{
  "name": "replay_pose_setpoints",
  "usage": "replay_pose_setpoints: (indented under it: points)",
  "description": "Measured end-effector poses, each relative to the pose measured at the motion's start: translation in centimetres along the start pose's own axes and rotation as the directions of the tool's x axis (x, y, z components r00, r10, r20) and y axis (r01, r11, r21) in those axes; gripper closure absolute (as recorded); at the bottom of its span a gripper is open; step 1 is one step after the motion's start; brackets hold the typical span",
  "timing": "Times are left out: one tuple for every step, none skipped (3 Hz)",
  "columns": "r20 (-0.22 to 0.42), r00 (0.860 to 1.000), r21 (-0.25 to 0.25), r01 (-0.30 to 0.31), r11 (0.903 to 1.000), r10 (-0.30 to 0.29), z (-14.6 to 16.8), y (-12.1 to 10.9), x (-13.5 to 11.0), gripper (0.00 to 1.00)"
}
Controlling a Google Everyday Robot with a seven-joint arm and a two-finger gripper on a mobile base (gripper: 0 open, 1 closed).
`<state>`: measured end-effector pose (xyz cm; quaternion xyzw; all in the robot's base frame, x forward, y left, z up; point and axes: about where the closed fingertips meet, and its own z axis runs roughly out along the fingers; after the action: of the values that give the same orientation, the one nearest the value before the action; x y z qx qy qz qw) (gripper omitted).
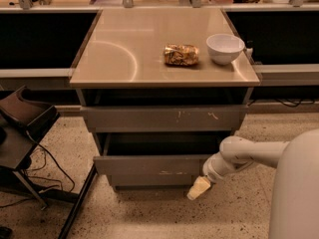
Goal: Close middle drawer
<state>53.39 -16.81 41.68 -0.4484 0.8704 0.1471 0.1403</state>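
The middle drawer [149, 171] of the grey cabinet stands pulled out. It has a plain flat front with a faint pale scuff, and its inside is dark and shadowed. My gripper [198, 188], with cream fingertips spread apart, hangs at the lower right corner of that front, close to it or touching it. It holds nothing. My white arm [249, 156] reaches in from the right.
Above the open drawer is another open drawer's front [164, 117] with pale scratch marks. On the cabinet top [119, 54] lie a crumpled snack bag [181, 55] and a white bowl [225, 48]. A dark chair and cables [25, 133] stand at the left. The floor is speckled.
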Motion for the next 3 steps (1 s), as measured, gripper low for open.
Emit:
replay_pose_setpoints:
  points:
    - [0.016,1.0,-0.023,0.009,0.9997,-0.009,0.8,-0.6,-0.5,0.0]
    - [0.023,0.998,-0.138,0.058,0.9888,-0.055,4.2,0.4,-0.9,0.0]
    - [0.05,0.995,-0.278,0.093,0.956,-0.082,7.3,-0.1,-1.1,0.0]
